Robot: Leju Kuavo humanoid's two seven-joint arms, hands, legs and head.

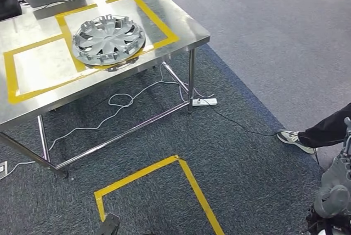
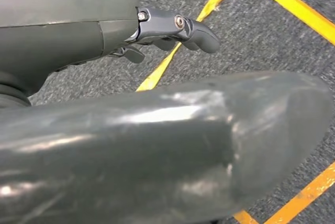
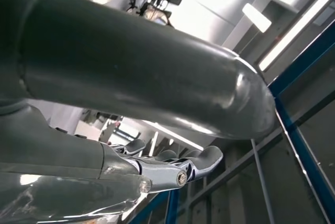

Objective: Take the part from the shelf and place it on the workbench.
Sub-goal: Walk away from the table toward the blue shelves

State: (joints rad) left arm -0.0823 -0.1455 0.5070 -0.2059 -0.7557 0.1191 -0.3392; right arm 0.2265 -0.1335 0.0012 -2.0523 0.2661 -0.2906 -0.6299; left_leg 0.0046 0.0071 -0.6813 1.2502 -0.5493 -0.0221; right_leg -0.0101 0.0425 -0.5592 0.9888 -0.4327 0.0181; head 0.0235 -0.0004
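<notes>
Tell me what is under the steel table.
Under the table: white cable looped on dark carpet, running to a power strip by the right leg, plus the chrome frame bars. The tabletop covers the floor further back, so that part cannot be seen.

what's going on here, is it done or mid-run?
The silver hubcap lies flat on the steel workbench, over the yellow tape between two marked boxes, with neither hand on it. The left hand hangs over the carpet and the yellow floor tape, holding nothing. The right hand is also empty, with a blue-framed structure behind it. A person's leg and shoe show at the right. The placing looks done.
</notes>
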